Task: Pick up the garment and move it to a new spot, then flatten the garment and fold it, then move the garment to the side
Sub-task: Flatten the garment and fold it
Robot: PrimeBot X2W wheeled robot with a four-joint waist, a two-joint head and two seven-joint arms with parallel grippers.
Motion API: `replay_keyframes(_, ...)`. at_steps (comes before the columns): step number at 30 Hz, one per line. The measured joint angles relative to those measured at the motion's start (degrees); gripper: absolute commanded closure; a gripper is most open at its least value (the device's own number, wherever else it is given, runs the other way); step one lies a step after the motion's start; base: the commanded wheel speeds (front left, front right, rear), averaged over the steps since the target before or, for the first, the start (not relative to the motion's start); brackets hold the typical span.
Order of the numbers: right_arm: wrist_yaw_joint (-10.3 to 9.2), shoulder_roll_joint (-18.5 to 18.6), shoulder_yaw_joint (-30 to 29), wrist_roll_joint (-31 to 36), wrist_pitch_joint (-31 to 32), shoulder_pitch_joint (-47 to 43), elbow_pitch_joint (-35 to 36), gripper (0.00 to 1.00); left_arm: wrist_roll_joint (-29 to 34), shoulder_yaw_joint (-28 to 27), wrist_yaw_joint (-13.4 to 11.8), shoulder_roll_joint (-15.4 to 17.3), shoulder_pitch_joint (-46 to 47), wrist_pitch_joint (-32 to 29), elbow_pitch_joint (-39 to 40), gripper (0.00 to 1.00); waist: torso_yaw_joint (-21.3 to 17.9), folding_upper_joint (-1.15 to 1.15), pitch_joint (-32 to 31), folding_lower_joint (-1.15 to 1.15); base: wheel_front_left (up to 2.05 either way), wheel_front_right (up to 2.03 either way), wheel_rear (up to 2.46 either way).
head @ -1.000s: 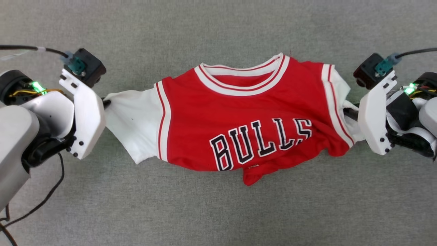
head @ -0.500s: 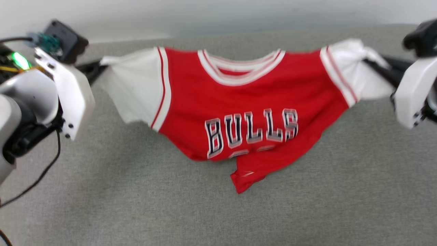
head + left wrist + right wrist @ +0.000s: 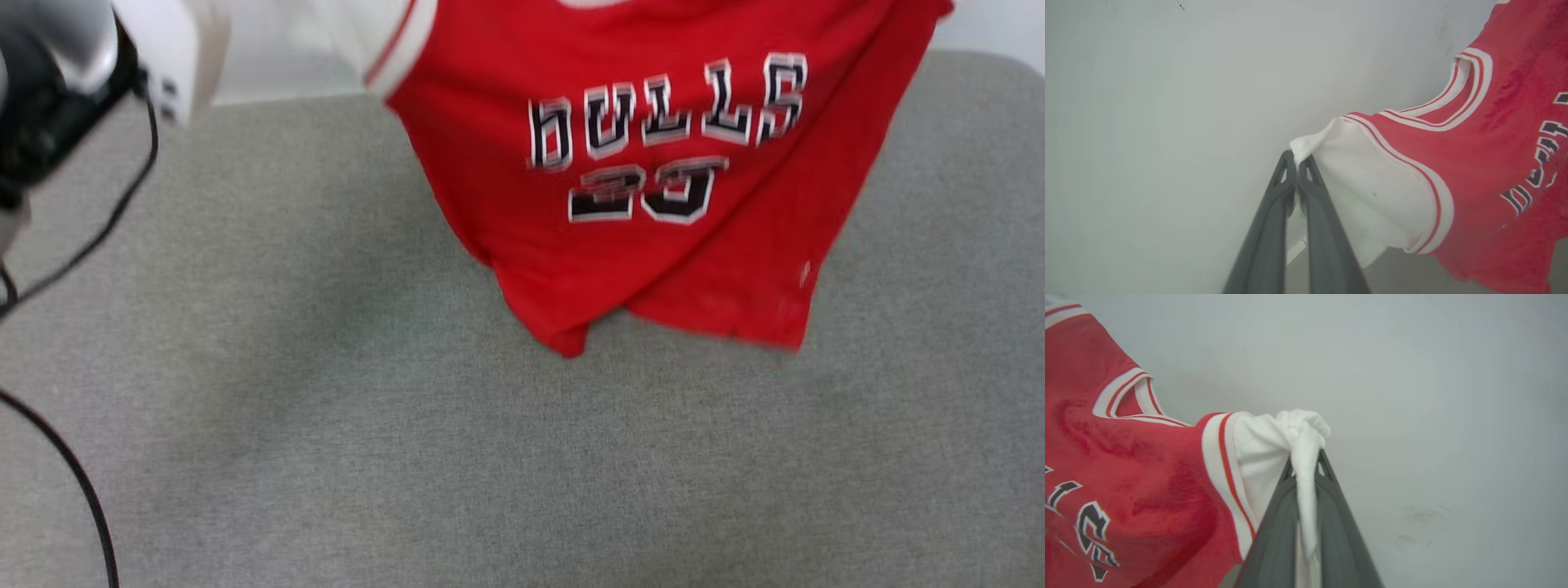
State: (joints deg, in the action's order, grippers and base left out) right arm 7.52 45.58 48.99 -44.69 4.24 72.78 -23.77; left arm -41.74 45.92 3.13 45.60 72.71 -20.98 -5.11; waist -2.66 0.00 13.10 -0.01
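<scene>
- Head view: the shirt point(image 3: 653, 204) hangs in the air above the grey surface point(image 3: 326, 457), with the black lettering and number facing the camera.
  - Its two lower corners dangle close to the surface. I cannot tell whether they brush it or clear it.
  - The frame is smeared by motion. The collar and both sleeves are cut off by the top edge.
  - The pale casing of the left arm point(image 3: 175, 49) sits at the top left, and a black cable point(image 3: 77, 482) trails down the left side.
- Left wrist view: the left gripper point(image 3: 1297, 161) has its fingers pressed together on the very tip of a white sleeve point(image 3: 1372, 196).
  - It holds only a small pinch of cloth, and how deep the bite goes is hidden between the fingers.
  - The shirt body slopes away and runs off the right edge, against a pale wall point(image 3: 1167, 102).
- Right wrist view: the right gripper point(image 3: 1306, 461) is clamped on a bunched wad of the other white sleeve point(image 3: 1261, 457).
  - Cloth pokes out above the tips and trails down between the fingers, so this looks the fuller hold of the two.
  - The lettering is cut off at the left edge.
- Progress, as I judge it:
  - The pickup is done.
  - The carry to a new spot is under way, with the shirt spread between both arms.
  - Setting down, flattening, folding and the shift to the side are all left to do.
</scene>
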Motion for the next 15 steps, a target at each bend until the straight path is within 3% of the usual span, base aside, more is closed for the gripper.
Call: replay_keyframes(15, 0.01, -10.2, -10.2, 12.9, 0.8, 22.7, -12.3, 1.0, 7.6, -3.3, 2.5, -8.0, 26.6, 6.0, -15.4, 1.0, 0.0, 0.0, 11.8, 0.01, 0.0, 0.0, 0.0)
